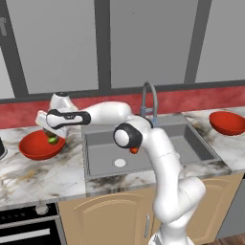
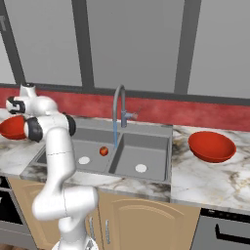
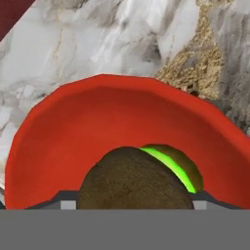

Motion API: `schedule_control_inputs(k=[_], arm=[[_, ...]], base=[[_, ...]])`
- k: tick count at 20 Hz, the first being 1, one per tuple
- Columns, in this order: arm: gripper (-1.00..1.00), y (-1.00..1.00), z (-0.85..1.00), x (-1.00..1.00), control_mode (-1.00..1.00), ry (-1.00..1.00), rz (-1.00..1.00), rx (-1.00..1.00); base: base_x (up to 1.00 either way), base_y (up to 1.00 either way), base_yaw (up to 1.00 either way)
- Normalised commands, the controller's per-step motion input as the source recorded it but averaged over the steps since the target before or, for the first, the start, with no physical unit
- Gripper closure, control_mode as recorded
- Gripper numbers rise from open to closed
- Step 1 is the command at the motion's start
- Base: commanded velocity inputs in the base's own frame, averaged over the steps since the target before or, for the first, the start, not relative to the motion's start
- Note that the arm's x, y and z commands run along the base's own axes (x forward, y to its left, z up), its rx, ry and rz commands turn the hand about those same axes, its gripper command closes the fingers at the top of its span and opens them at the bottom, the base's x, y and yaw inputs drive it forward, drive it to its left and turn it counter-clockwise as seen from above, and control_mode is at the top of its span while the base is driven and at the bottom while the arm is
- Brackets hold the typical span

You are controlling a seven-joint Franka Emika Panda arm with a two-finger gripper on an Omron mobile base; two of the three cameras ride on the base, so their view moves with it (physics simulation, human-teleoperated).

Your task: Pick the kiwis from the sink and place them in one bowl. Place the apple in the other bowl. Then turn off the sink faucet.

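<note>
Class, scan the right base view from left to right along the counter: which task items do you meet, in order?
Left red bowl → apple in the sink's left basin → sink faucet → right red bowl.

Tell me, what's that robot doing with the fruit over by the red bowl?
The robot's arm is stretched out to the left red bowl, with its end effector right over it. In the hand view, the brown kiwi sits between the fingers above the bowl, and the green kiwi lies just behind it. The apple is in the sink, and water runs from the faucet. The other red bowl waits on the right.
</note>
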Motion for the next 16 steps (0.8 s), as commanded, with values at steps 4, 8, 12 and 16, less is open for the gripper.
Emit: schedule_control_inputs(k=[4, 8, 12, 16], arm=[[-1.00, 0.04, -0.14, 0.05, -1.00, 0.03, 0.00, 0.00], [-1.00, -0.11, 0.00, -0.14, -1.00, 0.00, 0.00, 0.02], [-1.00, -0.24, 0.00, -0.38, -1.00, 0.00, 0.00, 0.04], [-1.00, -0.24, 0.00, -0.44, -1.00, 0.00, 0.00, 0.03]], base=[[0.00, 0.00, 0.00], [0.00, 0.00, 0.00], [0.00, 0.00, 0.00], [0.00, 0.00, 0.00]])
